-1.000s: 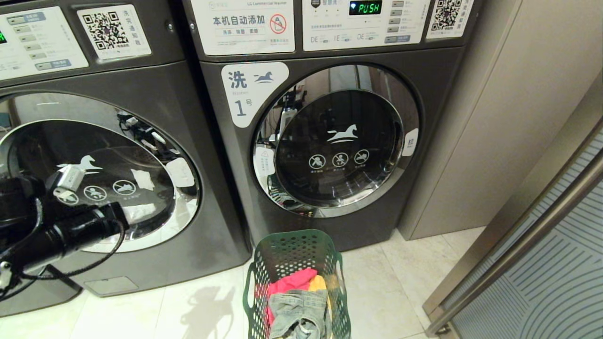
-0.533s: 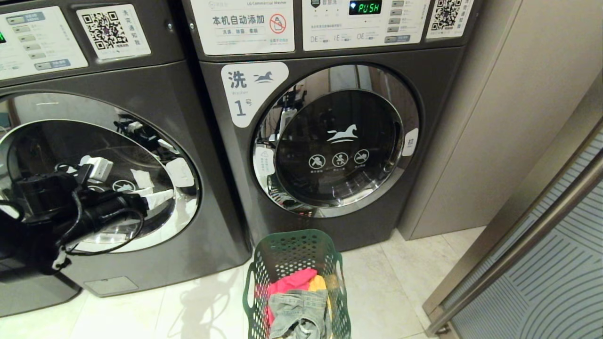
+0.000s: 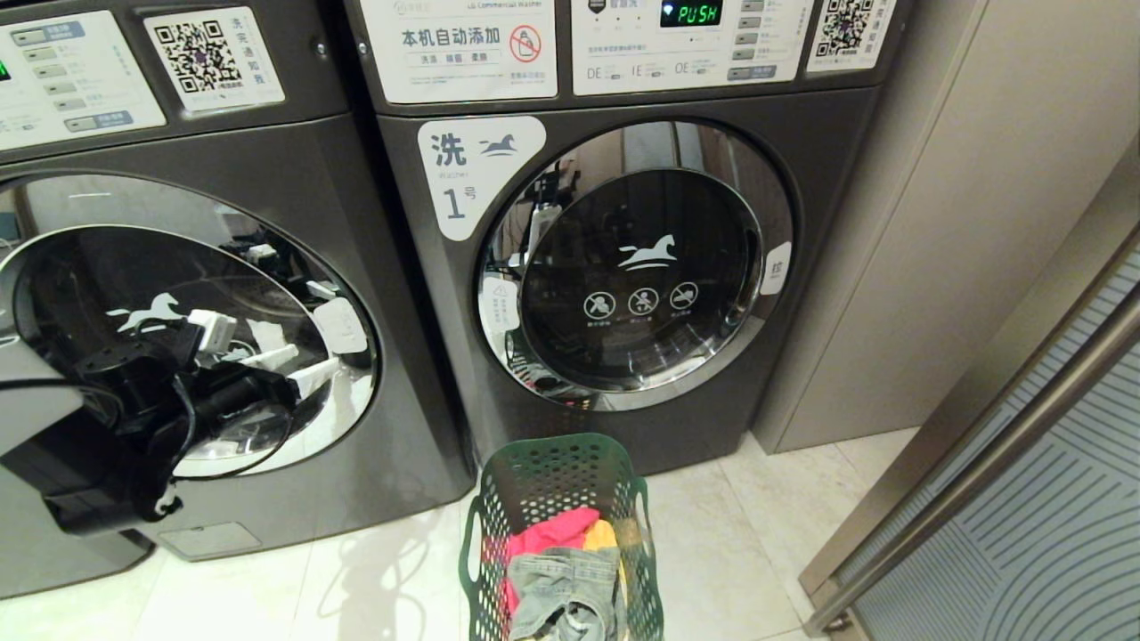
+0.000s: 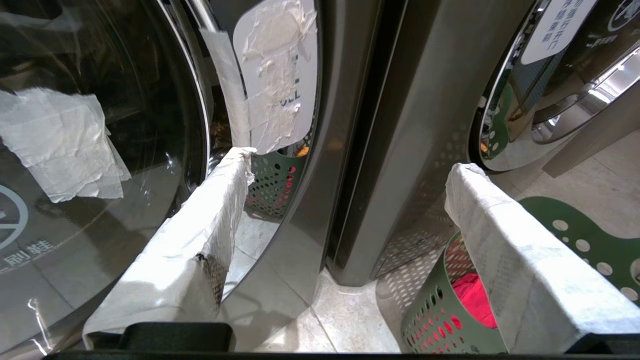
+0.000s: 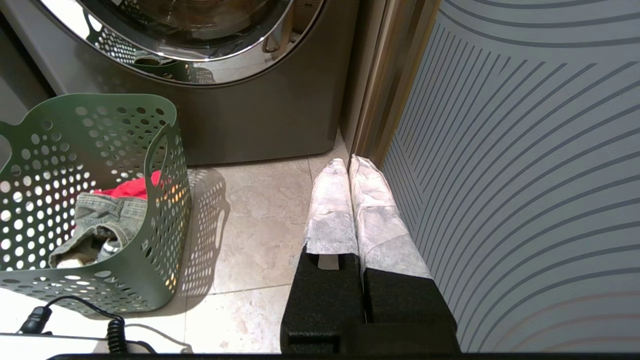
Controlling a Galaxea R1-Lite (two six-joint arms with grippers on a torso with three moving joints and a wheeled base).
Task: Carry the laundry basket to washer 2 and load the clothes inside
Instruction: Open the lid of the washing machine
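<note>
Dark green perforated plastic laundry basket stands on glossy cream floor tiles, holding crumpled red, yellow and faded denim clothes. Left gripper, paper-wrapped jaws spread wide, faces the leftward dark grey washer's chrome-rimmed glass door. Right gripper hangs clenched

Laundromat (numbered coin washers)

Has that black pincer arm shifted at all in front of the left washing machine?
Yes. The left pincer has moved rightward and a bit lower across the left machine's round door, toward its right rim.
</note>
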